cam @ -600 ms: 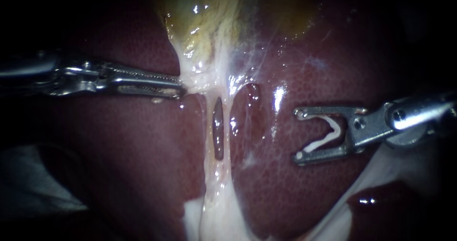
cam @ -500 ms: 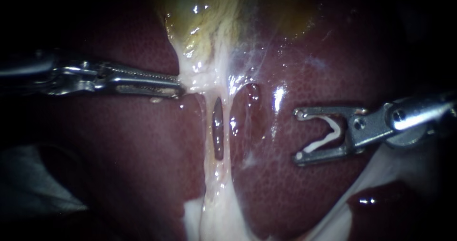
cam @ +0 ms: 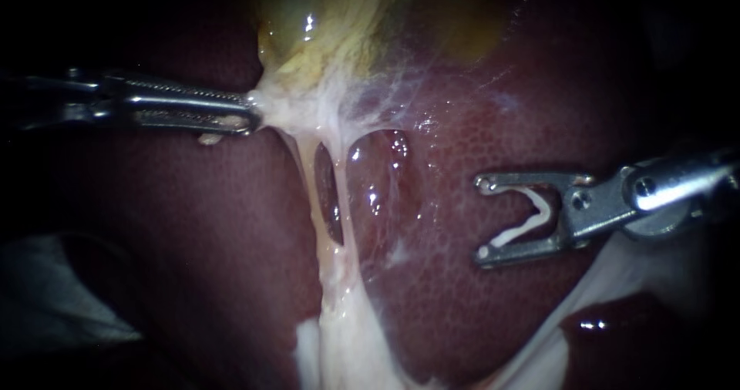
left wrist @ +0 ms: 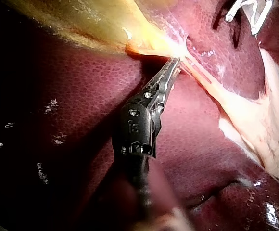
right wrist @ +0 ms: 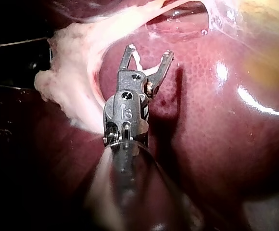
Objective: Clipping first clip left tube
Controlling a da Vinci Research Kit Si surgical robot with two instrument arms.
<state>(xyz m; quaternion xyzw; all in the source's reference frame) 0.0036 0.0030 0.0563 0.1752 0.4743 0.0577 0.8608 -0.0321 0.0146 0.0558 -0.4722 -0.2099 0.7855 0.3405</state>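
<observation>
Left instrument [cam: 250, 116] at gallbladder's [cam: 331, 35] base, tubes [cam: 308, 178] below, clip [cam: 539, 222] in right instrument [cam: 483, 218] well right

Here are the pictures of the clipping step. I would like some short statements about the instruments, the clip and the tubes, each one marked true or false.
1. The left instrument has its jaws shut on pale tissue just below the gallbladder. True.
2. The clip is closed around the left tube. False: it sits open between the jaws of the right instrument, over the liver and apart from both tubes.
3. The right instrument's jaws stand wide apart. True.
4. The left tube and the right tube lie pressed together. False: a dark gap between them shows liver.
</observation>
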